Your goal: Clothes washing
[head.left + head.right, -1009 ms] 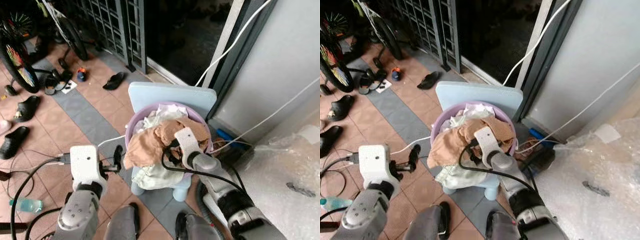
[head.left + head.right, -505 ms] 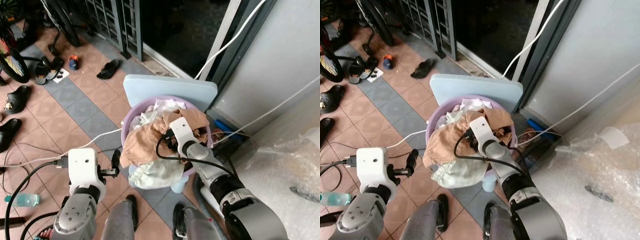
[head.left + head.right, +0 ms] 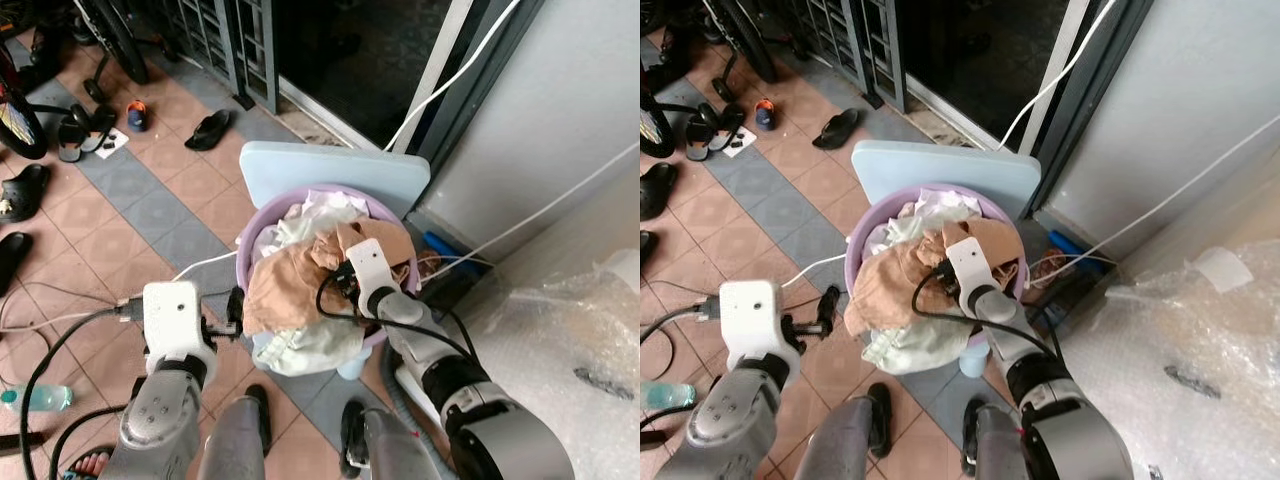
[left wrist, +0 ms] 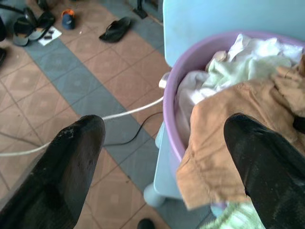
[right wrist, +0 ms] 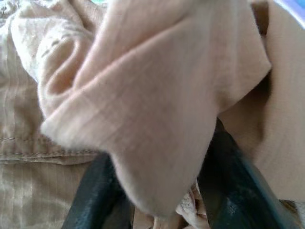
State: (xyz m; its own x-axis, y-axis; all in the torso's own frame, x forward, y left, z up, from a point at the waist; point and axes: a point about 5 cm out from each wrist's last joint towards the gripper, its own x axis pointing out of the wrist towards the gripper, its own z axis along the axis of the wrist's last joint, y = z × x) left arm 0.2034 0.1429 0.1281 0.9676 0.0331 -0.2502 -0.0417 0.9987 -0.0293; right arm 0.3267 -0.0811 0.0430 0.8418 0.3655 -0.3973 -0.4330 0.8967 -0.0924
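Right wrist view: soft tan ribbed garment [image 5: 157,109] folded in a thick bunch between the two black fingers [image 5: 90,200], which pinch it.
Right gripper [image 3: 345,285]: sunk into the heap, closed on that tan cloth.
Basin [image 3: 243,262]: round, smooth lilac plastic, on a pale blue plastic stool [image 3: 335,175].
Laundry: crumpled white and pale green cloth [image 3: 315,345] spilling over the rim.
Left gripper [image 4: 162,157]: fingers spread wide, empty, just beside the basin.
Floor [image 3: 140,205]: matte terracotta and grey tiles.
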